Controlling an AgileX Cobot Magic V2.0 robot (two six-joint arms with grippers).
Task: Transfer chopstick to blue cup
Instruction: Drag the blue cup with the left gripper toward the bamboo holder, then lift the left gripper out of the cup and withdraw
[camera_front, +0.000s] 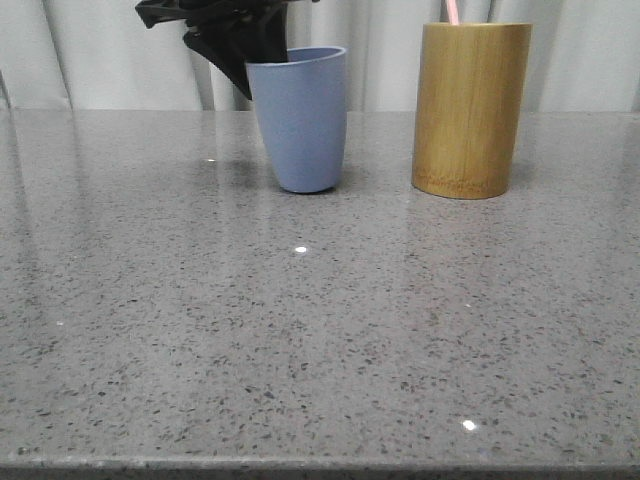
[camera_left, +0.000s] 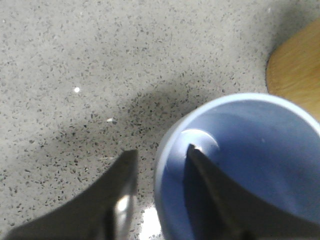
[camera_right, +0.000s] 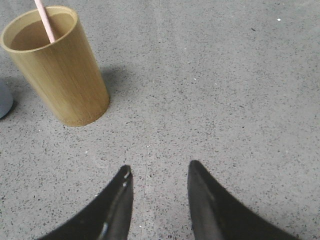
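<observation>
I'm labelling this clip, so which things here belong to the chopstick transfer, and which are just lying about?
Belong to the job:
chopstick
blue cup
bamboo holder, with the chopstick inside
left gripper, fingers straddling the cup's rim
right gripper

Lying about:
nothing besides the speckled table

This looks like a staged test set-up rather than a lived-in room. A bare grey speckled stone desk (camera_front: 300, 340) carries only a blue cup (camera_front: 300, 120) and a bamboo holder (camera_front: 470, 110), with plain pale curtains (camera_front: 100, 50) closing off everything toward 12 o'clock.
</observation>
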